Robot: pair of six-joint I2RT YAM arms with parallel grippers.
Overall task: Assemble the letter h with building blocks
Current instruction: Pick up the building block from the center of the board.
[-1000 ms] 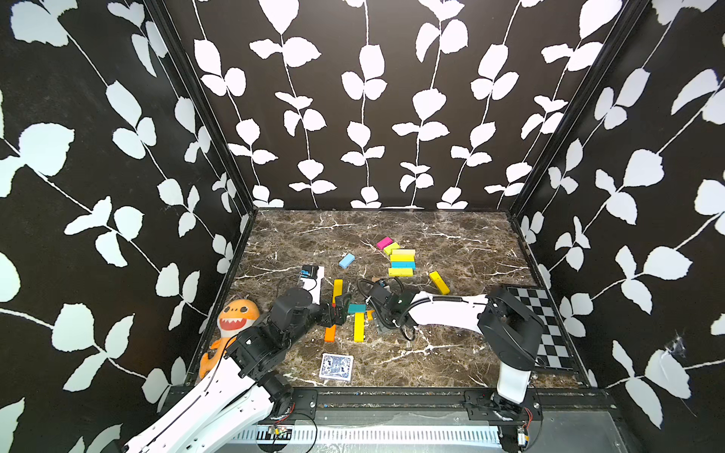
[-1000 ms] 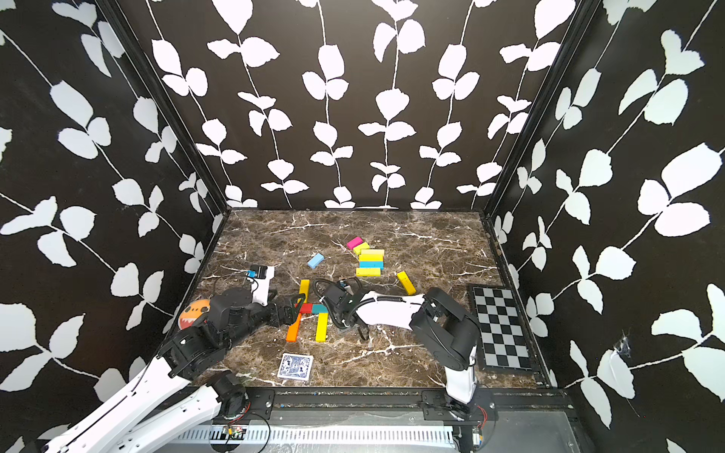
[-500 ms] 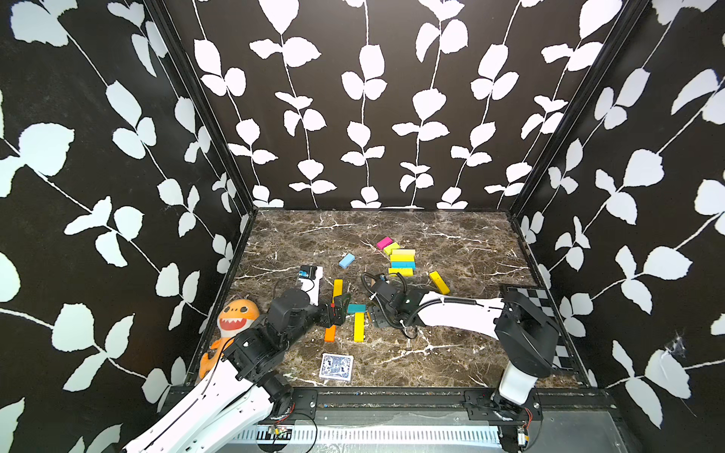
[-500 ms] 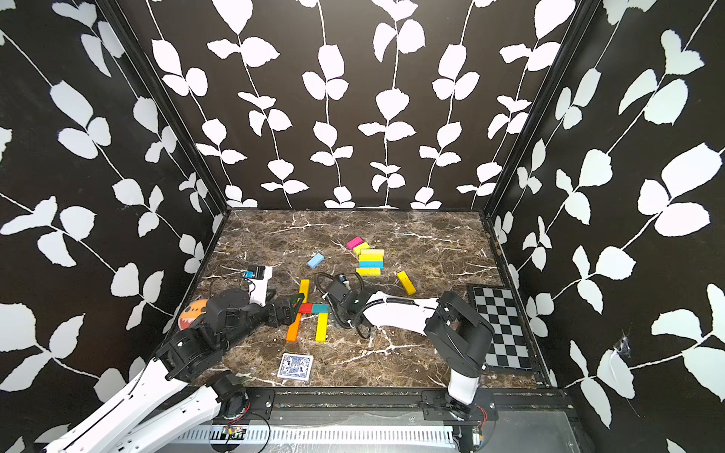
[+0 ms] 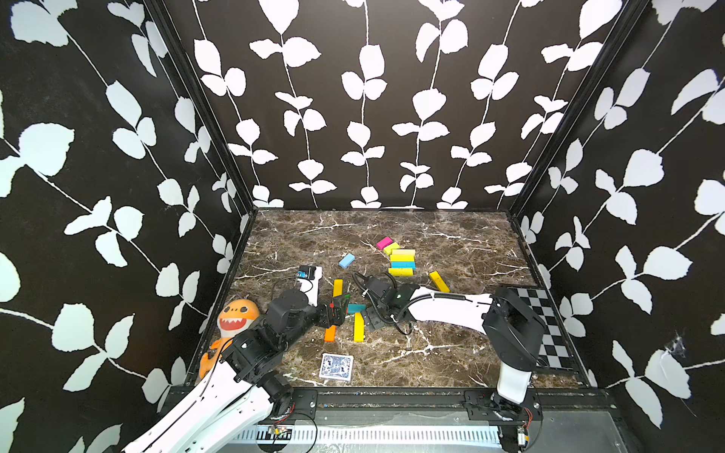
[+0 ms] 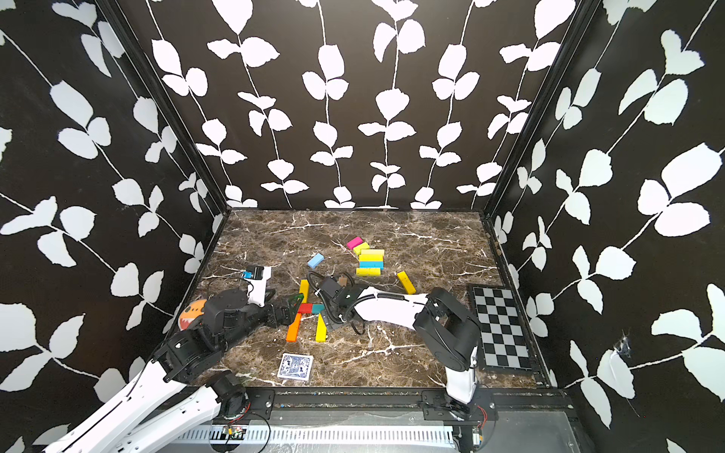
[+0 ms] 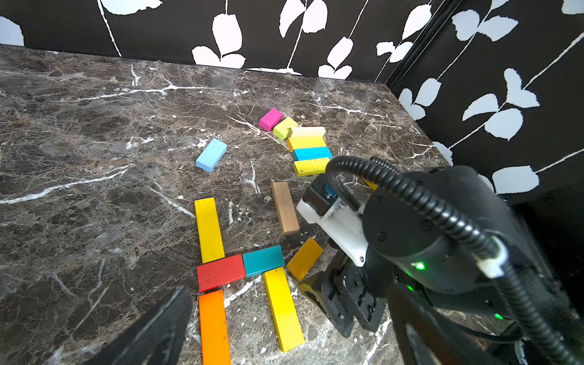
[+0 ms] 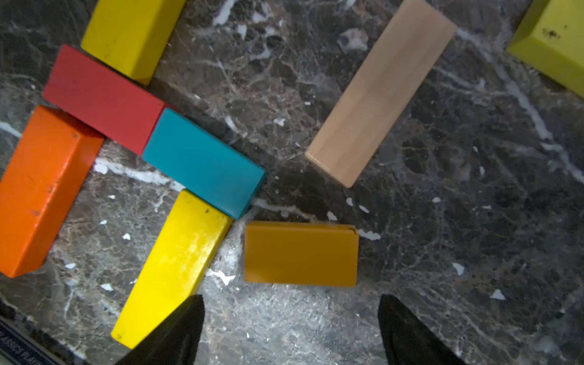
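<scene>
In both top views the left gripper is hanging wide open and empty beside the red block. The right gripper is sitting low by the teal block.

In the left wrist view, yellow, red, teal and orange blocks are lying joined in a rough h. An ochre block is lying tilted just beside them.

In the right wrist view, the right gripper's fingers are standing apart, holding nothing. The ochre block is lying flat just ahead of them.

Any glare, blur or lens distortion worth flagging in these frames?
Right wrist view: glare bleaches the yellow block nearest the lens and the marble tabletop beside it. Left wrist view: the right arm looks soft, the blocks sharp. Both top views: wide-angle lens splays the walls.
</scene>
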